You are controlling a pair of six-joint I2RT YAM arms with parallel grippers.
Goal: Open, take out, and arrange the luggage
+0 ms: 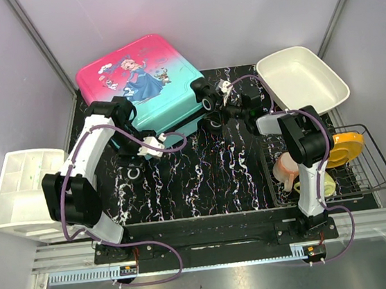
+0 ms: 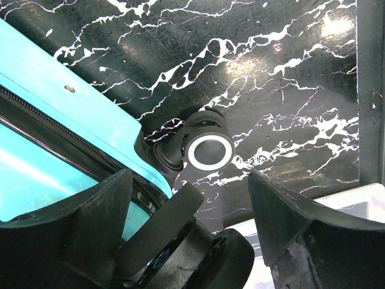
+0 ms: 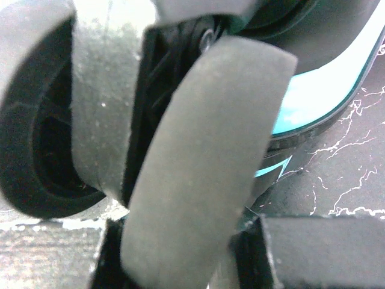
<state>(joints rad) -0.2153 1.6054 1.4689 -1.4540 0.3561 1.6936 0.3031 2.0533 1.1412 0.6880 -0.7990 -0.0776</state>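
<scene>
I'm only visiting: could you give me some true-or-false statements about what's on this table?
1. The pink-to-teal hard-shell suitcase lies closed on the black marbled table. True.
2. The orange-yellow plate lies on the suitcase. False: it stands in the black wire rack.
3. The left pincer is open. True.
4. The white divided tray sits right of both arms. False: it is on the left.
</scene>
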